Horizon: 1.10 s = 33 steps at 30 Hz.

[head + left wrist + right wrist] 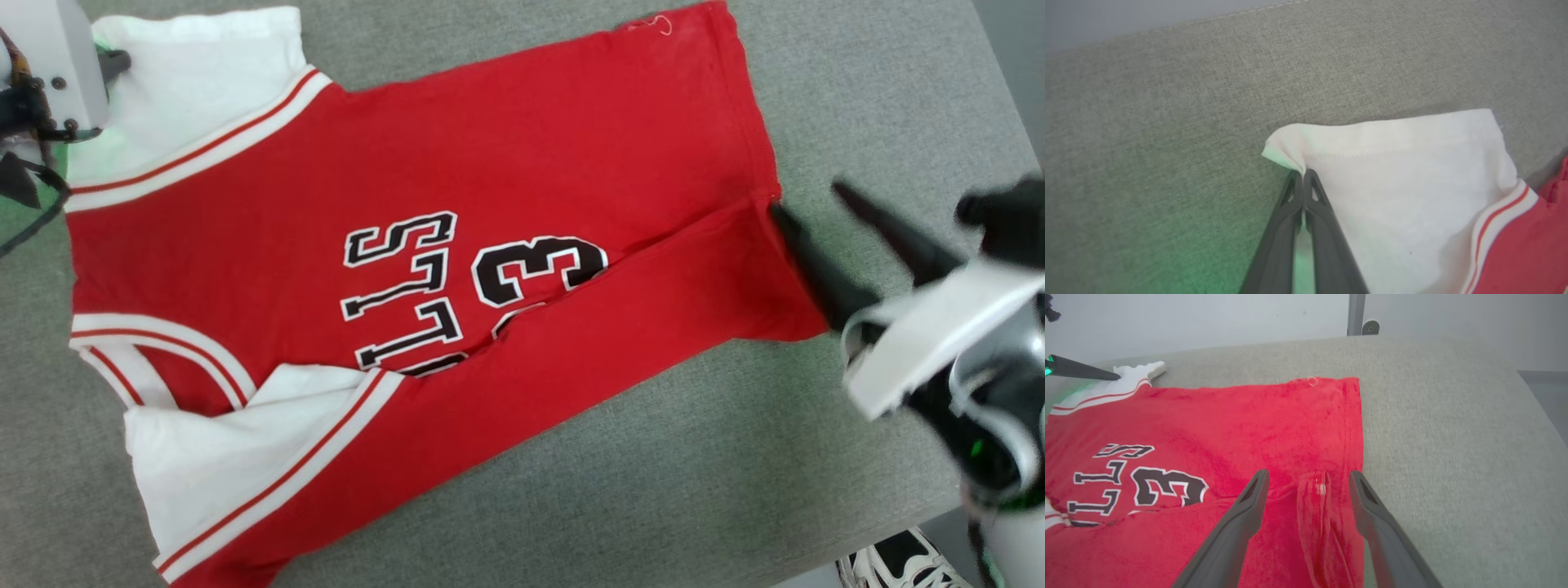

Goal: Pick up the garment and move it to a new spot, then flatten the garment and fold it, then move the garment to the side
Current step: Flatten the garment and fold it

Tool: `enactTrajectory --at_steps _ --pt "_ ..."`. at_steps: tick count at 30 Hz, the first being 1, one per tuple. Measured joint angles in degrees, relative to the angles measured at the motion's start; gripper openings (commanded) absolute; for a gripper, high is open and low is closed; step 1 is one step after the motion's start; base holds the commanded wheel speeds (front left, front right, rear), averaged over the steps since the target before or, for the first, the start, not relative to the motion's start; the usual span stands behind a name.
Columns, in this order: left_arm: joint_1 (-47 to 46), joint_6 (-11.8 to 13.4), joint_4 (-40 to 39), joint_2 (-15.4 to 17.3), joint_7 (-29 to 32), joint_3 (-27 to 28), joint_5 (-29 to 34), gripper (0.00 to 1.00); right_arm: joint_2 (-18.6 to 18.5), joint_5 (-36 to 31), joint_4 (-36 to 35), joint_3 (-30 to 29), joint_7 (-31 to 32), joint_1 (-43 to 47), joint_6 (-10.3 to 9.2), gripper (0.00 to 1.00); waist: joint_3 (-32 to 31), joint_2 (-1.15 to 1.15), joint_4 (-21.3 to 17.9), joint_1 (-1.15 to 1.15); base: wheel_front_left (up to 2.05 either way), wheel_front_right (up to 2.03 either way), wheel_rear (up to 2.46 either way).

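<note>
Broadly, the surface (653,490), a grey cloth-covered top, was spanned across most of its width by the garment (457,163). The garment was laid front-up with its long axis running from the left edge toward the right edge. Collar and sleeves were turned to the left and the hem (1351,428) to the right. Its near long side was doubled over the front along a slanted crease (653,245), so that the lower part of the lettering (408,286) was covered.

The garment was thus stretched between the two arms, each being nearer to its own end. The right gripper (807,198) was held at the hem end, toward the right edge. Its jaws were spread wide and nothing was grasped. In the right wrist view, a raised ridge of red cloth at the crease's end was seen between the two fingers. Whether the cloth was touched could not be told.

The left gripper (1303,175) was placed toward the far-left corner, pointing along the far sleeve (1392,163). Its jaws were clenched on the outer corner of that sleeve, where a small peak of white cloth was pinched up at the tips.

A pull or lift along the long axis was judged to depend on the right gripper being closed on the hem first.
</note>
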Motion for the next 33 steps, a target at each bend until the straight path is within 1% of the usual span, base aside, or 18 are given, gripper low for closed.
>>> enactTrajectory --at_steps 4,7,13,19,22,27,33 --pt "-0.3 -0.2 -0.8 -0.2 -1.2 -1.0 -0.4 0.0 -0.6 1.0 2.0 0.6 3.3 -8.0 0.0 1.0 0.2 0.0 0.5 0.0 0.0 0.0 0.0" --pt "-0.7 -0.2 -1.6 -0.6 -1.4 -2.0 -0.8 0.0 -0.9 2.9 6.6 2.3 7.3 -15.1 0.0 1.0 0.6 0.0 1.2 0.0 0.0 0.0 0.0" --pt "-2.8 -0.2 -2.7 -1.5 -1.9 -3.9 -1.5 0.0 -3.5 2.6 20.9 6.9 15.1 -29.3 0.0 1.0 2.1 0.0 2.7 0.0 0.0 0.0 0.0" --pt "-4.4 -0.2 -3.3 -3.0 -2.6 -5.2 -2.7 0.0 -4.6 2.8 34.7 8.7 19.4 -39.3 0.0 1.0 3.5 0.0 4.9 0.0 0.0 0.0 0.0" --pt "-5.5 -0.2 -3.3 -3.8 -2.9 -5.7 -3.4 0.0 -5.4 2.7 39.8 9.1 19.1 -42.4 0.01 1.0 4.3 0.0 5.9 0.0 0.0 0.0 0.0" --pt "-7.2 -0.4 -3.9 -4.4 -3.3 -6.8 -4.3 0.0 -5.4 2.7 47.2 10.1 17.5 -46.2 0.01 1.0 5.8 0.0 7.3 0.0 0.0 0.0 0.0" --pt "-8.1 -0.5 -5.0 -4.3 -3.9 -8.2 -5.5 0.0 -5.1 2.8 53.3 11.7 16.6 -49.3 0.0 1.0 7.0 0.0 8.4 0.0 0.0 0.0 0.0"
